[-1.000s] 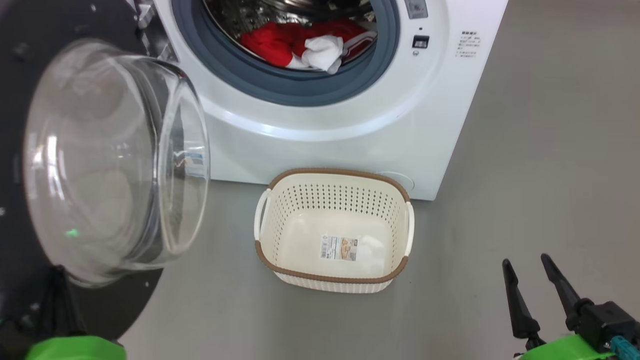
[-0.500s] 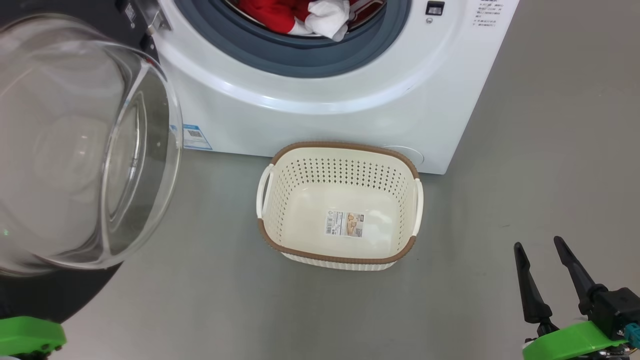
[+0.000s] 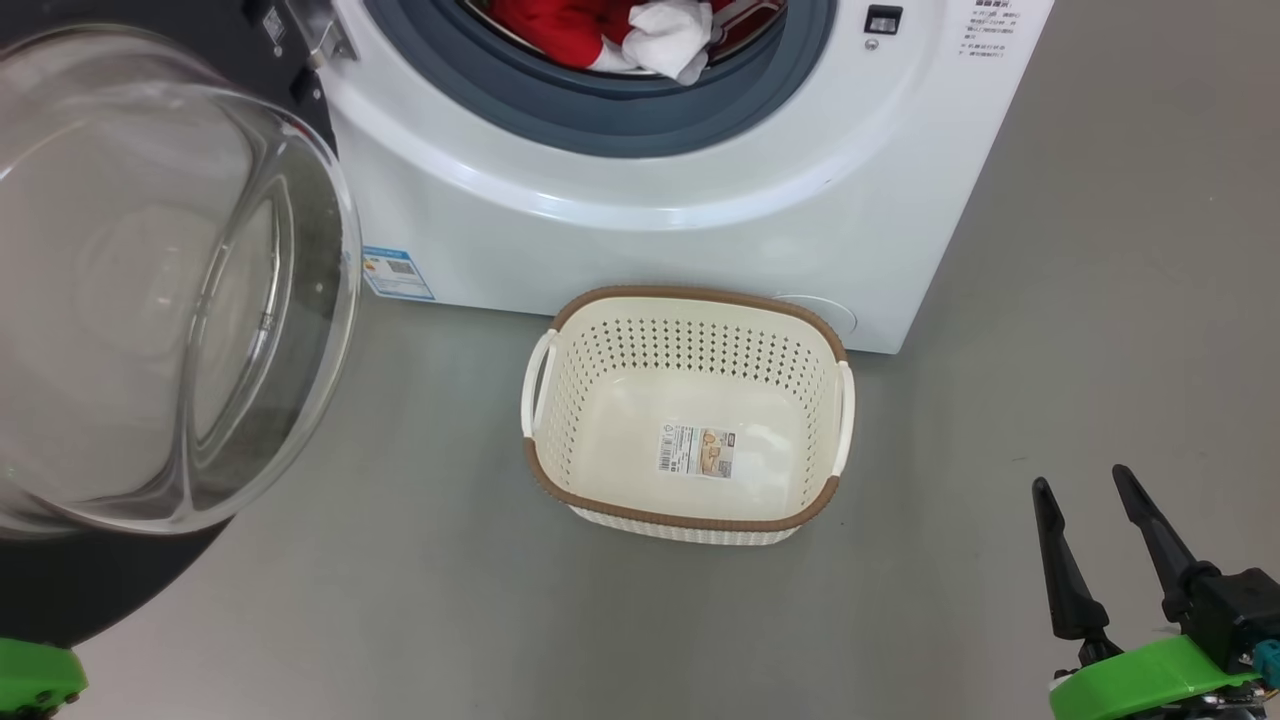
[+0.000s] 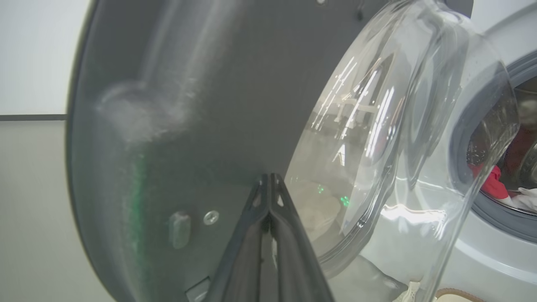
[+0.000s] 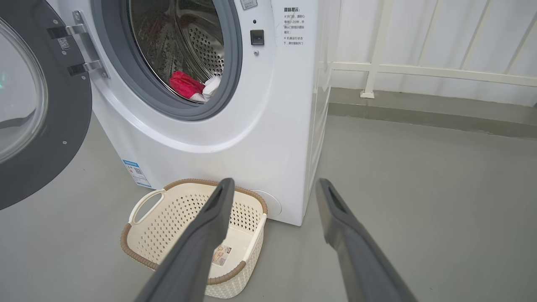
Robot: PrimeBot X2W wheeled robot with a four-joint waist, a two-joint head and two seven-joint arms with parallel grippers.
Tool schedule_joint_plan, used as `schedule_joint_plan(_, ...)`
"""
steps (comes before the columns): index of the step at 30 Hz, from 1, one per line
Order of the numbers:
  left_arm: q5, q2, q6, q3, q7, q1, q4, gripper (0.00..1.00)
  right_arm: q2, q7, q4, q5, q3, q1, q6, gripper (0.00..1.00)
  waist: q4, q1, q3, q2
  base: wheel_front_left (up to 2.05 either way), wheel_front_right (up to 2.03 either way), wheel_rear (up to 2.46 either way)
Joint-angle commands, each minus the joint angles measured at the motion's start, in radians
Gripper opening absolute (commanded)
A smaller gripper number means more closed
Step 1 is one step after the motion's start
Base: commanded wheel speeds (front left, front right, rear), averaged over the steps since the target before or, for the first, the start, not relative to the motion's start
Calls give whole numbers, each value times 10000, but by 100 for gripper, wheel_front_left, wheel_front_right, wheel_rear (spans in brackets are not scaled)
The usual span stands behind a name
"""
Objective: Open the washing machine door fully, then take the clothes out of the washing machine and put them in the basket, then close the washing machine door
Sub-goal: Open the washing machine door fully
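The washing machine door (image 3: 150,280) is swinging wider than a second ago, left gripper (image 4: 269,178) closed against its inner face; right gripper (image 3: 1080,477) is waiting spread; clothes (image 3: 550,20) are lying reachable in the drum (image 5: 188,37)

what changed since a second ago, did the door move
The head camera moved, so the whole view shifted. Beyond that, the washing machine door has swung wider, uncovering the blue label on the washing machine; the shut left gripper points at its dark inner face. Unchanged: the clothes lie in the drum, the basket is empty, the right gripper hangs open.
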Motion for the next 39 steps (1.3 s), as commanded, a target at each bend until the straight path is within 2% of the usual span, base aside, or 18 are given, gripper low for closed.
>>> schedule_joint_plan(1, 140, 370, -34, 619, -37, -265, -103, 0, -142, -65, -211, -7, 256, -227, 33, 100, 0, -1, -41, 0, 0, 0, 0)
schedule_joint_plan(9, 749, -10, -384, 833, -37, -72, -291, 0, -74, -65, -151, -8, 347, -200, 33, 100, -47, -1, -255, 0, 0, 0, 0)
schedule_joint_plan(15, 1493, -727, -521, 512, -37, 953, -1637, 0, 76, -65, -48, 58, 532, -122, 33, 100, -233, -1, -661, 0, 0, 0, 0)
schedule_joint_plan(22, 1927, -1485, -576, -573, 236, 2405, -3173, 0, 213, -65, -59, 96, 638, 73, 33, 100, -466, -1, -1033, 0, 0, 0, 0)
schedule_joint_plan(27, 2036, -1674, -568, -1233, 541, 2791, -3744, 0, 259, -65, -87, 108, 703, 120, 33, 100, -613, -1, -1144, 0, 0, 0, 0)
schedule_joint_plan(28, 2046, -1702, -587, -1397, 628, 2847, -3846, 9, 268, -65, -90, 115, 716, 131, 33, 100, -651, -1, -1166, 0, 0, 0, 0)
schedule_joint_plan(29, 2044, -1729, -596, -1547, 712, 2892, -3934, 35, 277, -65, -87, 116, 732, 133, 33, 100, -706, -1, -1195, 0, 0, 0, 0)
schedule_joint_plan(31, 2098, -1765, -617, -1865, 872, 2931, -4071, 58, 292, -65, -92, 135, 748, 139, 33, 100, -792, -1, -1230, 0, 0, 0, 0)
schedule_joint_plan(32, 2135, -1776, -614, -2000, 959, 2939, -4104, 85, 299, -65, -92, 131, 766, 137, 33, 100, -852, -1, -1251, 0, 0, 0, 0)
schedule_joint_plan(33, 2146, -1787, -625, -2118, 1023, 2923, -4130, 100, 305, -65, -94, 139, 784, 138, 33, 100, -908, -1, -1273, 0, 0, 0, 0)
schedule_joint_plan(39, 2246, -1816, -748, -2735, 1322, 2726, -3982, 100, 330, -65, -135, 171, 872, 160, 33, 100, -1288, -1, -1358, 0, 0, 0, 0)
